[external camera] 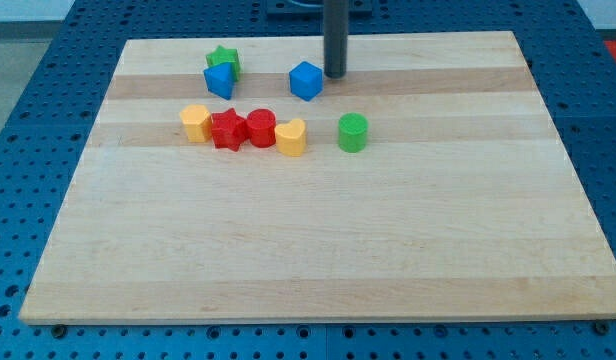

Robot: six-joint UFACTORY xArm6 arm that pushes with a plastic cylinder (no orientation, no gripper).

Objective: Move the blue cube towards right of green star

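Observation:
The green star (226, 59) lies near the view's top left of the wooden board, with a blue block (219, 81) touching its lower side. A blue cube (305, 81) sits apart, to the right of both. My tip (335, 75) is the lower end of the dark rod and stands just right of that blue cube, very close to it or touching it; I cannot tell which.
Below lies a row: a yellow block (195, 123), a red star (227, 129), a red cylinder (261, 127) and a yellow block (291, 137), touching one another. A green cylinder (353, 132) stands apart at their right. The board's top edge (438, 36) is near.

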